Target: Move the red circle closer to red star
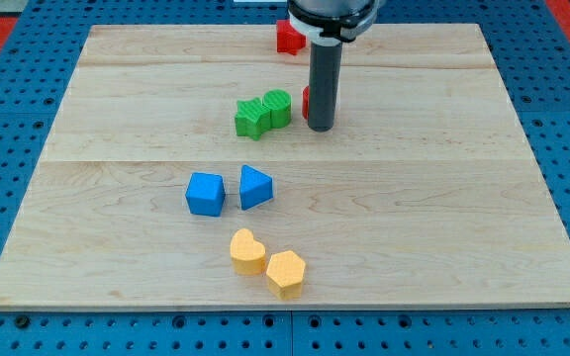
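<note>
The red circle is mostly hidden behind my rod; only a red sliver shows at the rod's left edge. The red star sits near the board's top edge, above and slightly left of the rod. My tip rests on the board just below the red circle, to the right of the green blocks.
A green star and a green circle touch each other left of the tip. A blue cube and a blue triangle lie mid-board. A yellow heart and a yellow hexagon lie near the bottom edge.
</note>
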Robot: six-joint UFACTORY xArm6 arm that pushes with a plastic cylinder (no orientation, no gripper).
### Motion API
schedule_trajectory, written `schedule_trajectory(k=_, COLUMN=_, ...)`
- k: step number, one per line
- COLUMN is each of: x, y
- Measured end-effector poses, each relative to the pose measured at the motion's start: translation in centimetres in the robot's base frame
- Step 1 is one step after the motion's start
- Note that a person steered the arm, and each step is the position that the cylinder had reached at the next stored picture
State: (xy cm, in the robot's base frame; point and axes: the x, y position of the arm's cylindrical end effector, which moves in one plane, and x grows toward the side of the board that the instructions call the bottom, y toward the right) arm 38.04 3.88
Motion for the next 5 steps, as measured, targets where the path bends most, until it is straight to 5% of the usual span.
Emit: schedule_trajectory(k=5, x=-7.1, y=-0.9)
